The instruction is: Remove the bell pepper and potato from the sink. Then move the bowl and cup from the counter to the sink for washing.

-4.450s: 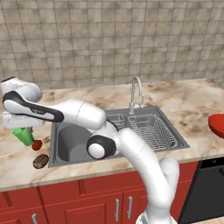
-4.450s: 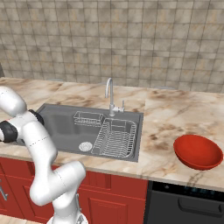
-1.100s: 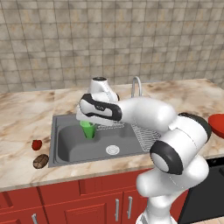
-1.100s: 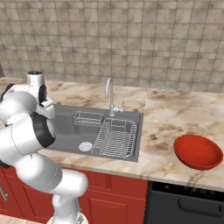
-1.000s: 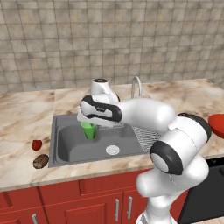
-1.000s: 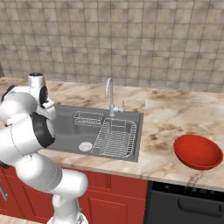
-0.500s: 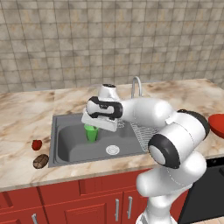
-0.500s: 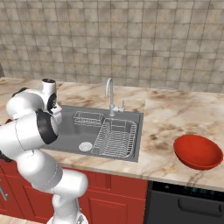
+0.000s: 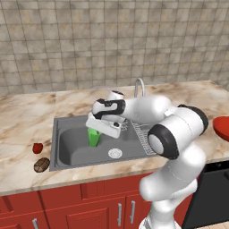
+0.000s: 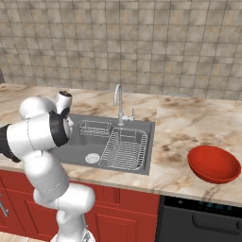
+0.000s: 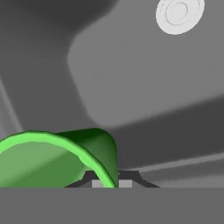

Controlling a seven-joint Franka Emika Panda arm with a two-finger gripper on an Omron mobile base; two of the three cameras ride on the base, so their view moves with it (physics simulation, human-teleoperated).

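Observation:
My gripper (image 9: 97, 129) is shut on the rim of the green cup (image 9: 94, 138), which hangs low inside the sink (image 9: 76, 144), left of the drain. In the hand view the cup (image 11: 52, 162) lies at the lower left with the gripper (image 11: 108, 181) pinching its rim above the basin floor (image 11: 144, 83). The bell pepper (image 9: 37, 147) and the potato (image 9: 41, 164) rest on the counter left of the sink. The red bowl (image 10: 213, 164) sits on the counter far to the right, its edge (image 9: 222, 129) just in the left base view.
A wire dish rack (image 10: 124, 149) covers the sink's right half, with a smaller basket (image 10: 94, 127) at the back. The chrome faucet (image 10: 118, 101) rises behind the basin. The round drain (image 9: 115, 153) is in the basin floor. My arm hides the sink's left end in the right base view.
Over the last second the gripper has carried the cup a little right and lower into the sink. Several seconds ago it was over the left counter by the cup.

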